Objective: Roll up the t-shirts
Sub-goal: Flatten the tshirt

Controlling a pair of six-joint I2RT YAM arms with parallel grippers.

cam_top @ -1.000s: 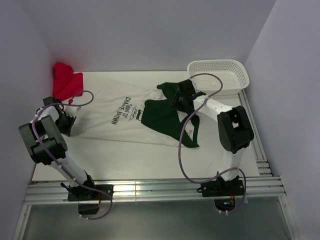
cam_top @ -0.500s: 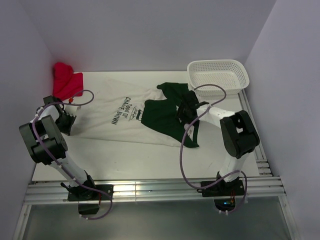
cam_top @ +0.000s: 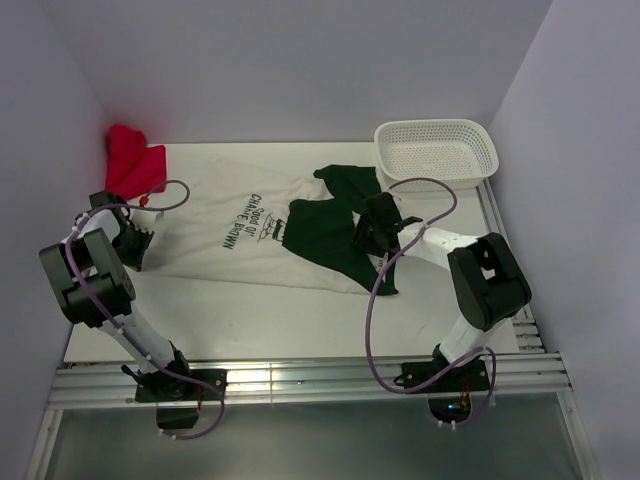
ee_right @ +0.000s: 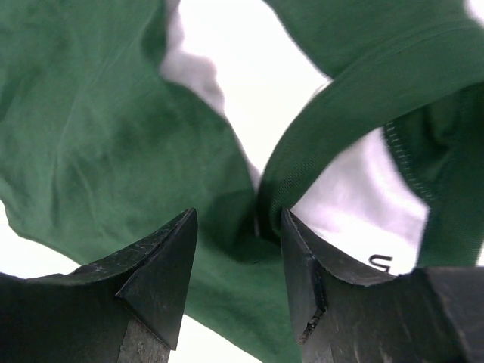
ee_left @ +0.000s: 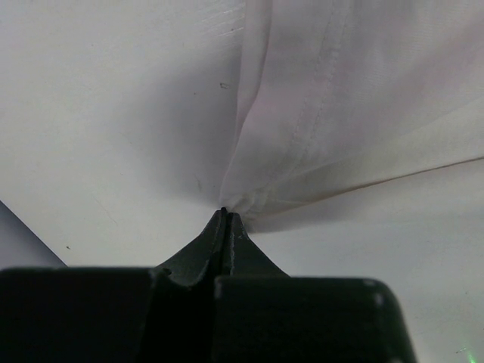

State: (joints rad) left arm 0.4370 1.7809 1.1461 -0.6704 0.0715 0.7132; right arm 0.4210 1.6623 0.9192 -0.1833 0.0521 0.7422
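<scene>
The white t-shirt [cam_top: 225, 215] with dark lettering lies spread across the table's left and middle. My left gripper [cam_top: 134, 254] is shut on its left edge, and the cloth fans out from the closed tips [ee_left: 224, 212] in the left wrist view [ee_left: 340, 98]. The dark green end with the sleeves and collar lies crumpled at the white shirt's right side. My right gripper [cam_top: 367, 230] is open and low over it. In the right wrist view a green fold [ee_right: 98, 136] sits between the parted fingers [ee_right: 238, 227], and a white patch with a dark mark [ee_right: 370, 227] shows beside the right finger.
A bright red cloth bundle [cam_top: 132, 165] lies in the far left corner. A white plastic basket [cam_top: 437, 124] stands at the far right. Walls close in on the left, back and right. Metal rails [cam_top: 300, 375] run along the near edge.
My right gripper has moved nearer and lower, from the shirt's green end's far edge to its middle, staying open. My left gripper has kept its hold on the white shirt and barely moved.
</scene>
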